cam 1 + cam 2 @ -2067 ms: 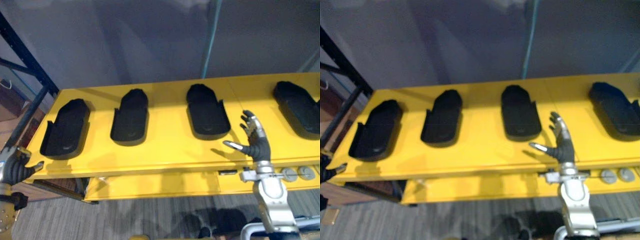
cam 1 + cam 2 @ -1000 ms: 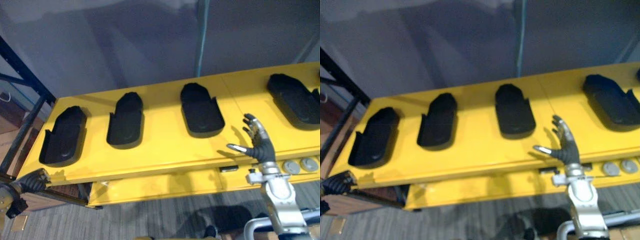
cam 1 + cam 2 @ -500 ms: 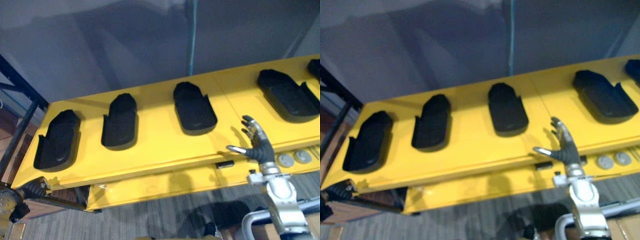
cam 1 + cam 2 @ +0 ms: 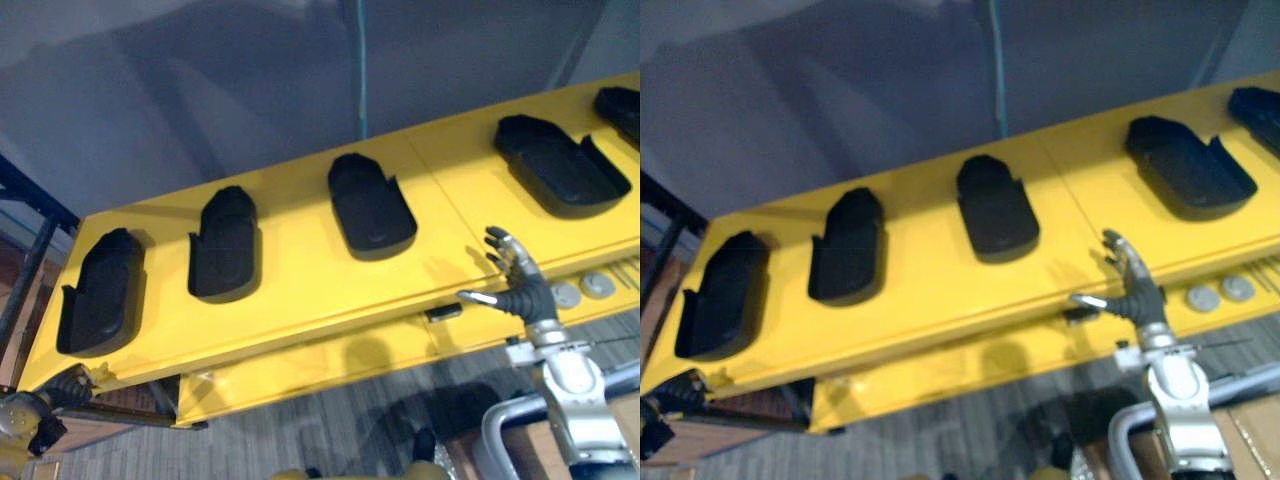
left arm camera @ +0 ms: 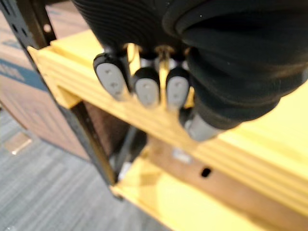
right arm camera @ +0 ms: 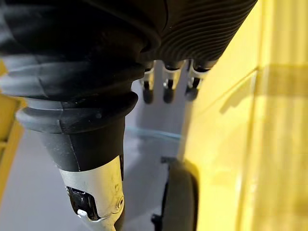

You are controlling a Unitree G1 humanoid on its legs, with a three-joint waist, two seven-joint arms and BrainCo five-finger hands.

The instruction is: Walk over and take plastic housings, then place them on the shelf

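Several black plastic housings lie in a row on the yellow table (image 4: 300, 300): one at the far left (image 4: 100, 293), one beside it (image 4: 224, 245), one in the middle (image 4: 371, 204) and one to the right (image 4: 555, 163). Another shows at the right edge (image 4: 622, 105). My right hand (image 4: 518, 290) hovers open over the table's front edge, between the middle and right housings, holding nothing. A housing's end (image 6: 179, 202) shows beyond it in the right wrist view. My left hand (image 4: 62, 389) hangs over the table's left front corner, fingers (image 5: 147, 91) curled and empty.
A black rack post (image 4: 20, 290) stands at the table's left end. Two round grey discs lie on the lower yellow shelf near my right hand. A grey wall with a teal line (image 4: 358, 70) rises behind. Grey carpet lies below.
The camera has moved, so the table now slants up to the right and the row sits further left. My left hand has dropped to the left corner. The right hand stays open.
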